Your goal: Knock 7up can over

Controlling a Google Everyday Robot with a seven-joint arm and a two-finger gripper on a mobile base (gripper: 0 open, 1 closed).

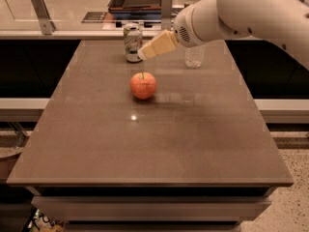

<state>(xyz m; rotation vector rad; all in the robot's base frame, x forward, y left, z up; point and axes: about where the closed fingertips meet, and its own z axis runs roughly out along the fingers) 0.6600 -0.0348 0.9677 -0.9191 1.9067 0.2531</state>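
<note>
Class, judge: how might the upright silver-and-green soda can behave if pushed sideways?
The silver-and-green aluminium soda can stands upright, taller than wide, so probably tips easily. Its round body may then roll on the brown table. The pincer is beside it.

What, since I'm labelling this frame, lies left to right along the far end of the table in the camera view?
7up can → gripper, its tip by the can's right side → water bottle. The apple lies nearer, overlapping both can and gripper sideways, so I leave it out.

The pincer (143, 53) hangs over the far end of the counter (145, 149). A red apple (143, 85) lies just nearer than it, and a clear plastic bottle (194, 57) stands to its right.
</note>
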